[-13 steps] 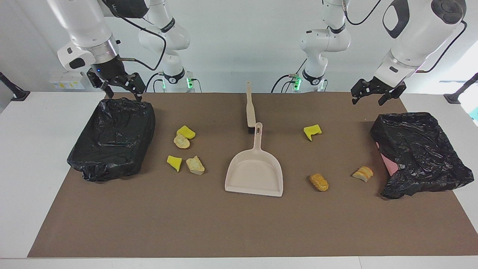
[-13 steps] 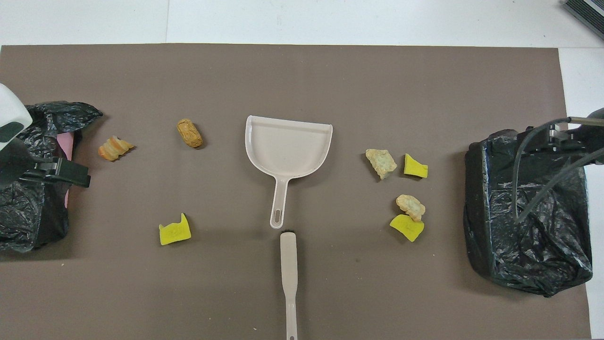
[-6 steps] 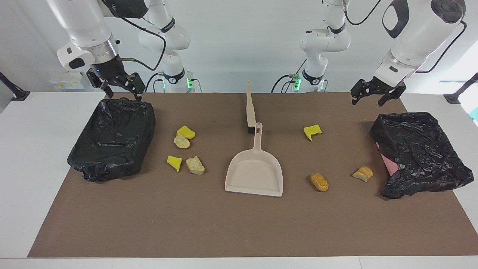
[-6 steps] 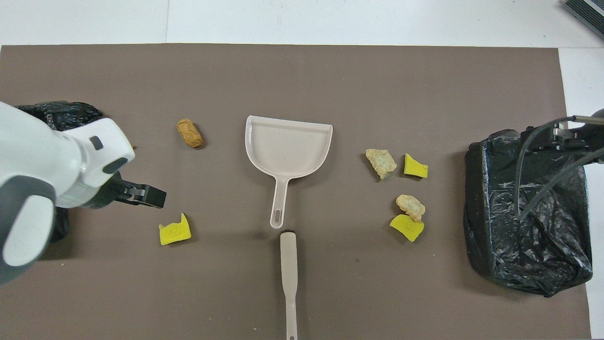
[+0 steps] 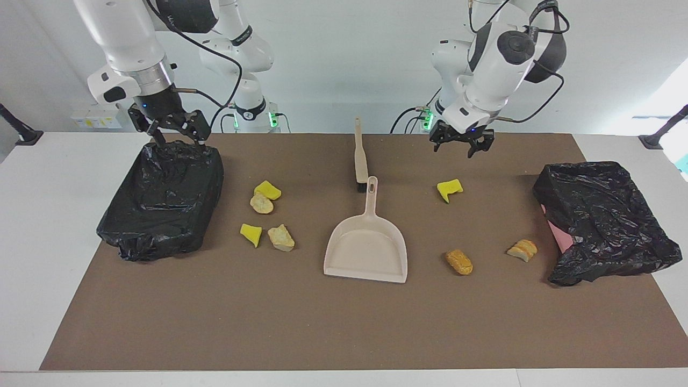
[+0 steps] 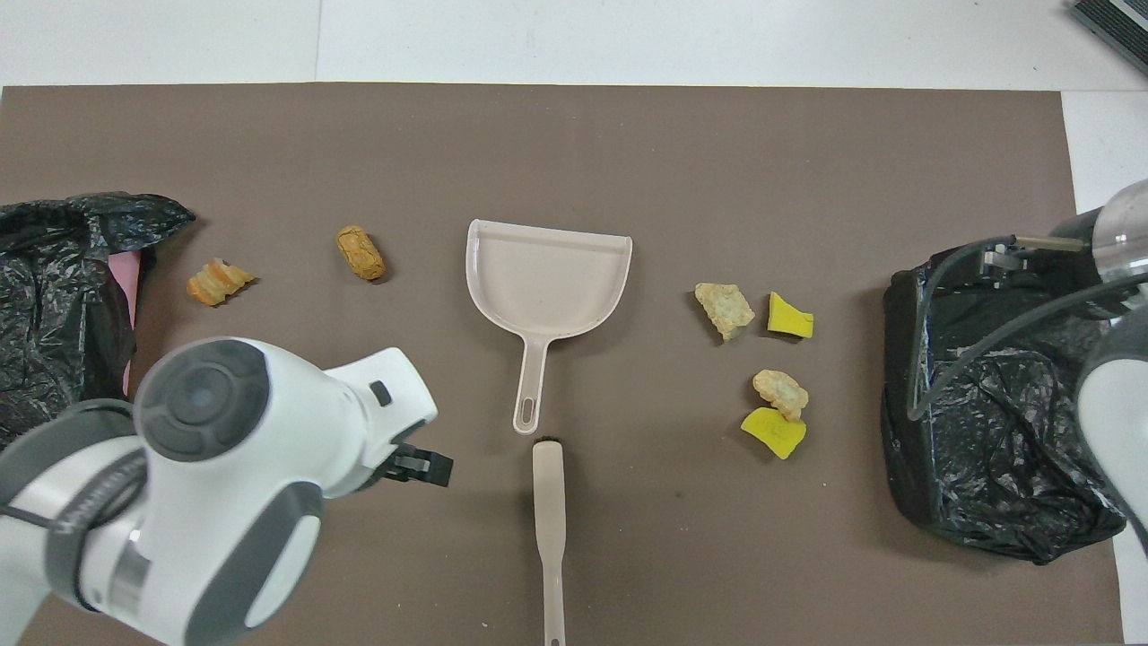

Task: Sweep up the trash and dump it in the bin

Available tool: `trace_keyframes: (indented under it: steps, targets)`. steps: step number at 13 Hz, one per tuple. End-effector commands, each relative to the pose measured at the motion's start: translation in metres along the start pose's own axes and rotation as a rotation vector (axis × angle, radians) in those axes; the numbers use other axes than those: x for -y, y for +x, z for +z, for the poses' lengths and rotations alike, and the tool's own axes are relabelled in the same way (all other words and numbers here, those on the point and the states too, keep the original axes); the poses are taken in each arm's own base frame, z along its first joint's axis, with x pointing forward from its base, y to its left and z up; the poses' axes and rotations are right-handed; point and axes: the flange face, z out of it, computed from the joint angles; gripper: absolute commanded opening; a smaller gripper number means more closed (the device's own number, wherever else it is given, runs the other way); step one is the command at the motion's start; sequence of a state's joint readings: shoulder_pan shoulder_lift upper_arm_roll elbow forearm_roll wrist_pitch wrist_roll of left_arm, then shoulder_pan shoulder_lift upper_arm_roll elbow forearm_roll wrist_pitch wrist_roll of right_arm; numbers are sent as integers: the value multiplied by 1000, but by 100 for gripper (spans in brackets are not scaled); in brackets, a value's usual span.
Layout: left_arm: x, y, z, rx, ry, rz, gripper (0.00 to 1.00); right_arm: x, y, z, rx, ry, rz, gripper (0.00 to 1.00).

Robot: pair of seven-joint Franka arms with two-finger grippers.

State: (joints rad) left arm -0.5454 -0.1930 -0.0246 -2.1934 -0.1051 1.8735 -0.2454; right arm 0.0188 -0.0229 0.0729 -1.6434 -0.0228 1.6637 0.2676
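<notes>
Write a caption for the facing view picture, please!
Left gripper hovers above a yellow wedge; dustpan untouched.

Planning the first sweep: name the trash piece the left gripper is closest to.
The yellow wedge lying alone toward the left arm's end, almost under the left gripper; the other yellow wedges sit beside bread lumps.

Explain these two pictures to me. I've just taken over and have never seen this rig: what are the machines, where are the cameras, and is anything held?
Two white robot arms with two-finger jaws work at a table. One picture looks across the table at them; the other looks down from above their end. On the brown mat lie a beige dustpan, a brush just nearer the robots, and seven trash pieces. A black-bagged bin sits at the right arm's end, a second bin at the left arm's. The left arm has its jaws open over the mat near a yellow wedge. The right arm has its jaws open over its bin's edge. Nothing is held.
</notes>
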Motion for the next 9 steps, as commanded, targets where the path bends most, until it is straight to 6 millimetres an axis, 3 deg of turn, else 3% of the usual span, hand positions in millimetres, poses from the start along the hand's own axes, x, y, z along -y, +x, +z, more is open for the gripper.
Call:
trace_keyframes:
  steps: [1,4,6,9]
  targets:
    - [-55,-34,43,-16,5,-3,100,46,-9,22,-4,8,4,100]
    - [-92,-54,69,-38,6,-9,100,118,-3,76,6,20,49,100]
    - [-117,-69,89,-52,1,4,100,173,-7,121,15,27,79,100]
    - [-147,-92,122,-111,-35,-22,100,241,-22,166,4,52,82,100]
